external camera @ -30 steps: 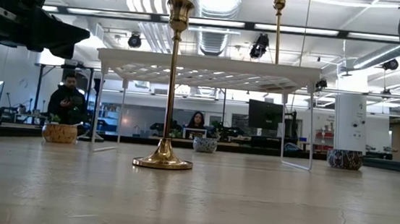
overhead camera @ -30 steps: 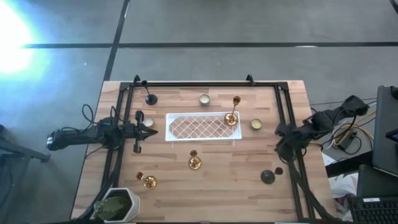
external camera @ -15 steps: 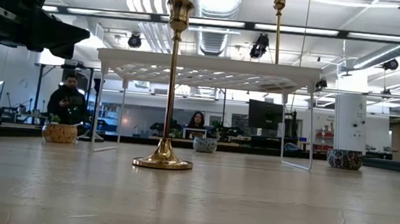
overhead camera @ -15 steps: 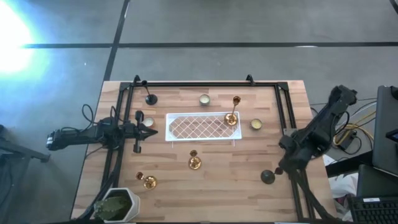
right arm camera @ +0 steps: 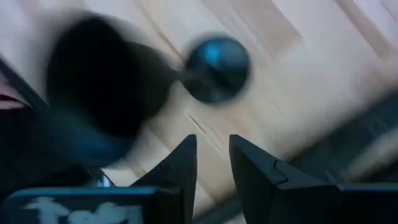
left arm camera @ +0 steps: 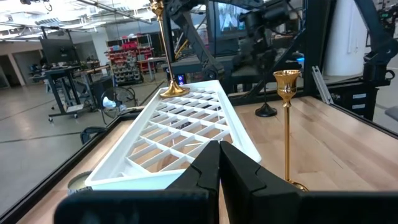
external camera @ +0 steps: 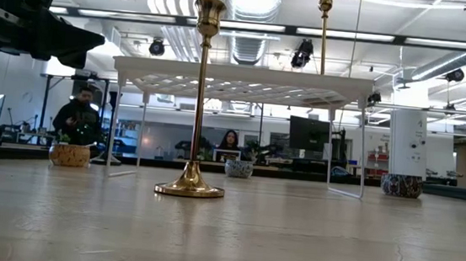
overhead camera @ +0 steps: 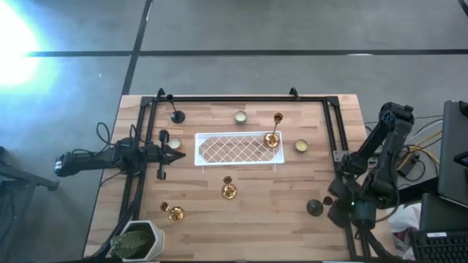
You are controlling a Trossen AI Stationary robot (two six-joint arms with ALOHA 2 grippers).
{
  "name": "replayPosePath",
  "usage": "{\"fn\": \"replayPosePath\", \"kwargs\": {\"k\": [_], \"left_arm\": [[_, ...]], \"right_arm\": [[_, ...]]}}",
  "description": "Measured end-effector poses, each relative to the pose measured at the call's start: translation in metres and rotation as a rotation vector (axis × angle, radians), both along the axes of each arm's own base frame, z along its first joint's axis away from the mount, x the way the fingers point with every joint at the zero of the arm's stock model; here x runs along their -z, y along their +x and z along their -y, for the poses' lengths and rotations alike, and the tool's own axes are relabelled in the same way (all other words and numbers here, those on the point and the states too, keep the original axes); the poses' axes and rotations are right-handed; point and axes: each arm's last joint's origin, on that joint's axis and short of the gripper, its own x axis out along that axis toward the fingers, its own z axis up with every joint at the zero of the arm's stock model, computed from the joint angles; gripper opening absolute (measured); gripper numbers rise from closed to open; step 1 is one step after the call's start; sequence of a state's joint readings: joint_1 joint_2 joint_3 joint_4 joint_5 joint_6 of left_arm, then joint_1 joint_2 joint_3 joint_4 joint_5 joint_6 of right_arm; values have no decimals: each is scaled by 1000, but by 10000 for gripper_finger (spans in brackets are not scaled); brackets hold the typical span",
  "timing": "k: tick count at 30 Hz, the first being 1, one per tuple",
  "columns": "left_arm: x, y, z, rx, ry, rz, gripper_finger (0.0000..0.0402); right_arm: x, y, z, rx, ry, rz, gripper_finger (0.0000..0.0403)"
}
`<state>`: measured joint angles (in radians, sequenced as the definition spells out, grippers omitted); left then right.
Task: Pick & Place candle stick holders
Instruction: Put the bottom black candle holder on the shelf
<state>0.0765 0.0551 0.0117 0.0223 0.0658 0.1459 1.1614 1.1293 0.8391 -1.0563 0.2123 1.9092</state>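
While the left arm lies stretched along the table's left side, its left gripper point(left arm camera: 219, 163) has its dark fingers pressed together on nothing, pointing at the near end of the white rectangular lattice tray point(overhead camera: 235, 149); the right arm is folded over the table's right edge, and the right gripper point(right arm camera: 212, 163) hangs above a black slim-stemmed candle stick holder point(overhead camera: 315, 207), its 2 fingers a narrow gap apart and empty; in the right wrist view that holder's round cup point(right arm camera: 217, 60) and broad base show just ahead of the fingertips, standing upright on pale plank wood.

The tray, raised on thin legs, carries 1 shiny brass candle stick holder point(overhead camera: 272, 138) at its end far from the left gripper; a second brass holder point(left arm camera: 286, 127) stands upright on the wooden table point(overhead camera: 270, 212) just beside the tray, close to the left gripper.
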Motion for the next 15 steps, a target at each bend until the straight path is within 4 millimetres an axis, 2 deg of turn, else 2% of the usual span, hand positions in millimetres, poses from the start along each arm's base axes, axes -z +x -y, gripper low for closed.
{"fn": "replayPosePath", "kwargs": {"k": [5,15], "left_arm": [[0,0,0,0,0,0,14],[0,0,0,0,0,0,14]], "right_arm": [[-1,8,-15,-65,-109,28,109],[20,16,-30,-16,-247,-17,173]]}}
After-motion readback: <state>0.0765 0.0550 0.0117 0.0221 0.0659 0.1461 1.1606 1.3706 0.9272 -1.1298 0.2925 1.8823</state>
